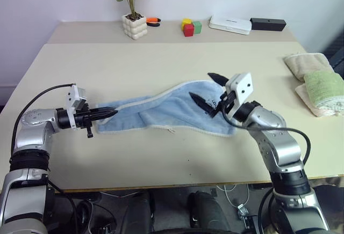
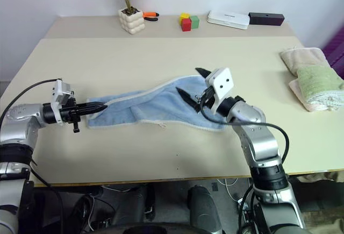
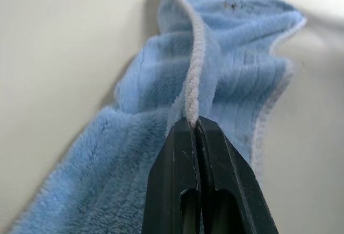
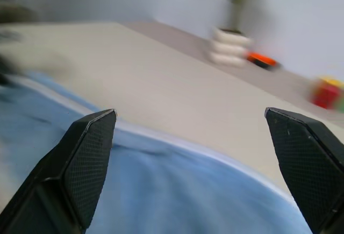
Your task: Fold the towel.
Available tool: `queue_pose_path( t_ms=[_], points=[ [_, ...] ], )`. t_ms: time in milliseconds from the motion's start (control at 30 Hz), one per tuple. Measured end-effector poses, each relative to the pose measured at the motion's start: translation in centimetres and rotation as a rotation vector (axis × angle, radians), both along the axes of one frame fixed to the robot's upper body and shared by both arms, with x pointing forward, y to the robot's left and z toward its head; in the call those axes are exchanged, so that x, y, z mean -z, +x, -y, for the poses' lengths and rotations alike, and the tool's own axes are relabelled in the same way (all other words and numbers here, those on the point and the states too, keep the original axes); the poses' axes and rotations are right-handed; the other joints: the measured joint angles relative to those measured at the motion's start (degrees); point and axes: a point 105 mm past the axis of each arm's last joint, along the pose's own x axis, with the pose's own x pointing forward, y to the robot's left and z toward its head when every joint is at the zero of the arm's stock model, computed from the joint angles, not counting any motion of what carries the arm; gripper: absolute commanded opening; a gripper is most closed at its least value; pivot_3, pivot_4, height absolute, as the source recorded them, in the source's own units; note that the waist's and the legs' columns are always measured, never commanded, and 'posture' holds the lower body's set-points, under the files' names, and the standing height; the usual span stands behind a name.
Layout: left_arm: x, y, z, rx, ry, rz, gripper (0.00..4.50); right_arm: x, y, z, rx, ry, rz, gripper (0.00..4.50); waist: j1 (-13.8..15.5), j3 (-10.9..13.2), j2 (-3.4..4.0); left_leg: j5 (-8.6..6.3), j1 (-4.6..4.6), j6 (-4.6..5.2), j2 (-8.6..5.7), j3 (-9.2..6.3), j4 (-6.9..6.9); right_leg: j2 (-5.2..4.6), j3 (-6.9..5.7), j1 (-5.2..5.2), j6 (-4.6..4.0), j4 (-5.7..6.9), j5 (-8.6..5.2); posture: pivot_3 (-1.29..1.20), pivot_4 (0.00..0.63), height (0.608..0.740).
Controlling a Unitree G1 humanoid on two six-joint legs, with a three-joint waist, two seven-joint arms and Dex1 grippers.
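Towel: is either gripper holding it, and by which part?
The left gripper pinches the towel by its whitish edge trim; the right gripper holds nothing.

The two head views looked forward and down from above the table (image 1: pixel 161 72), far enough back to take in both arms at the lower corners and the wall across the top of the frame — the right eye's picture sat slightly offset from the left's. The left wrist camera looked along its fingers (image 3: pixel 209 153) from very close, the towel (image 3: pixel 236 62) running to the upper right. The right wrist camera faced low across the tabletop, its fingers (image 4: pixel 88 158) at the lower corners, sharing the potted plant (image 4: pixel 234 40) with the head views.
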Motion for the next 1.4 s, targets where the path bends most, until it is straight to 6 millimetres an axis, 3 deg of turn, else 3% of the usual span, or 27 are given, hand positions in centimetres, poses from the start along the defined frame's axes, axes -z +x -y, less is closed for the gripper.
queue_pose_path(
  t_ms=[233, 333, 433, 567, 767, 867, 1100, 1400],
  points=[
    [1.4, -1.5, 0.1, -0.023, 0.012, 0.037, 0.02, 1.5, 8.4, 3.7, 0.284, -0.056, -0.221, 4.5, -0.3, 0.0, 0.08, 0.01, -0.01, 0.0, 0.03, 0.18, -0.06, -0.02, 0.1, -0.13, 0.0, 0.06, 0.0, 0.0, 0.15, 0.735],
    [1.4, -1.9, 0.7, -0.01, -0.003, 0.051, 0.02, 1.7, 10.1, 4.1, 0.333, -0.077, -0.28, 4.5, -0.1, 0.0, 0.08, 0.01, -0.03, 0.0, 0.03, 0.21, -0.1, -0.03, 0.1, -0.15, 0.0, 0.01, 0.0, 0.0, 0.15, 0.735],
    [1.2, -2.2, 1.2, -0.005, 0.0, 0.076, 0.02, 3.4, 10.9, 4.8, 0.362, -0.12, -0.367, 4.5, -0.2, 0.0, 0.08, 0.0, -0.03, 0.01, 0.03, 0.26, -0.11, -0.04, 0.13, -0.15, 0.0, 0.0, 0.0, 0.0, 0.15, 0.735],
    [1.0, -2.6, 1.7, -0.005, -0.007, 0.095, 0.02, 6.4, 10.6, 5.3, 0.349, -0.102, -0.499, 4.5, -0.4, 0.1, 0.1, 0.0, -0.02, 0.0, 0.03, 0.3, -0.12, -0.03, 0.16, -0.17, 0.01, 0.02, 0.01, 0.0, 0.15, 0.735],
    [1.5, -3.2, 1.7, -0.021, 0.001, 0.088, 0.02, 6.4, 10.5, 5.7, 0.326, -0.009, -0.583, 4.5, -0.6, 0.1, 0.12, 0.0, -0.01, 0.0, 0.06, 0.32, -0.13, -0.03, 0.16, -0.18, 0.01, 0.03, 0.01, 0.0, 0.15, 0.735],
    [1.5, -3.2, 1.6, -0.027, 0.001, 0.089, 0.0, 6.5, 10.6, 5.6, 0.328, 0.033, -0.606, 3.64, -0.6, 0.0, 0.09, 0.0, 0.01, 0.0, 0.06, 0.32, -0.11, -0.03, 0.16, -0.15, 0.01, 0.03, 0.01, 0.0, 0.15, 0.735],
    [1.3, -3.2, 1.7, -0.023, -0.01, 0.097, 0.0, 6.7, 10.7, 4.5, 0.305, 0.056, -0.608, 0.15, -1.8, 0.0, 0.1, 0.0, 0.01, 0.0, 0.06, 0.31, -0.17, -0.03, 0.16, -0.17, 0.01, 0.02, 0.01, 0.0, 0.15, 0.735],
    [1.4, -2.2, 1.0, -0.1, -0.015, 0.095, 0.0, 6.7, 10.3, 4.8, 0.28, 0.018, -0.54, 0.03, -1.6, 0.1, 0.11, 0.01, -0.01, 0.0, 0.06, 0.32, -0.14, -0.05, 0.16, -0.17, 0.01, 0.02, 0.01, 0.0, 0.15, 0.735]
  ],
)
